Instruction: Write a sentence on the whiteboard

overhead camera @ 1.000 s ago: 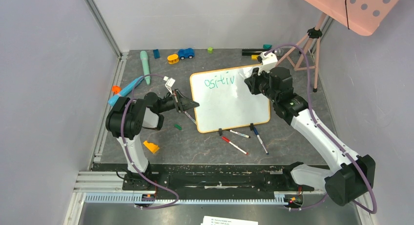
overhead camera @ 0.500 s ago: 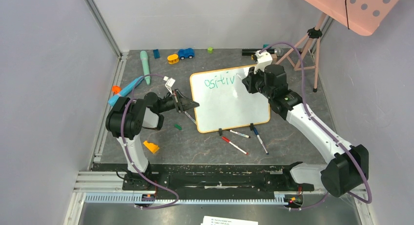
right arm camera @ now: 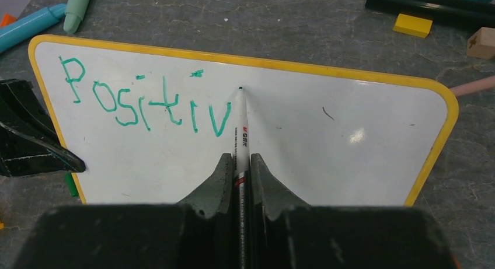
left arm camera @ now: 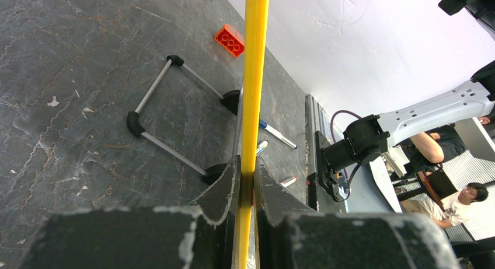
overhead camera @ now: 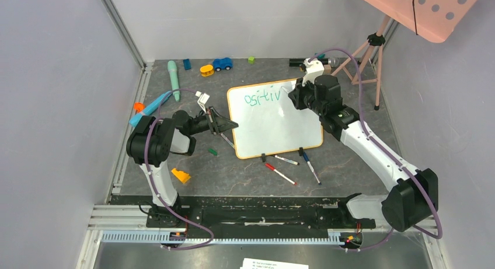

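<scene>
Whiteboard: on the table between both arms | left gripper: jaws clamped on its yellow rim; you hold it steady | right gripper: jaws closed on the marker, tip just right of the "v" | sentence: reads "Positiv", unfinished | you press lightly and match letter height.

Robotics lab test cell: grey partition walls, aluminium mounting rail, tripod, seated person beyond.
</scene>
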Tool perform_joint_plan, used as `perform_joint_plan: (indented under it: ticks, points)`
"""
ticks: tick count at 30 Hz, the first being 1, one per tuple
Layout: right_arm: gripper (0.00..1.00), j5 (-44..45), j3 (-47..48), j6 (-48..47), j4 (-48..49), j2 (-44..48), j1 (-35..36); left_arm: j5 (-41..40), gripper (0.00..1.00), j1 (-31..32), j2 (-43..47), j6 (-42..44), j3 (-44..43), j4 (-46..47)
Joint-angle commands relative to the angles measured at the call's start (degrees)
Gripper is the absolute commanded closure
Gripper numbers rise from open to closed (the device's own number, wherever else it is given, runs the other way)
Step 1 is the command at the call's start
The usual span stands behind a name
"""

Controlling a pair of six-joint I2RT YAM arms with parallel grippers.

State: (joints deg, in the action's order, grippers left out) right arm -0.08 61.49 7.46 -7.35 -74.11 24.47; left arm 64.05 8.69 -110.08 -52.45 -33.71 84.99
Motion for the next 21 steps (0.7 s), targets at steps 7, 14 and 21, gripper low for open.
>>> perform_joint_plan:
  ticks: [7,14,21]
  points:
    - [1.00,0.25,2.25,0.66,1.99,-1.05,-0.41,1.16,0.98,-0.15,0.86,1.98,0.57,4.22]
    - [1.00,4.15,1.99,0.89,0.85,-0.73,-0.38,1.08,0.98,-0.11,0.87,2.00,0.54,4.22]
    - [1.00,0.25,1.92,0.94,1.91,-1.12,-0.39,0.99,0.98,-0.15,0.82,1.91,0.53,4.22]
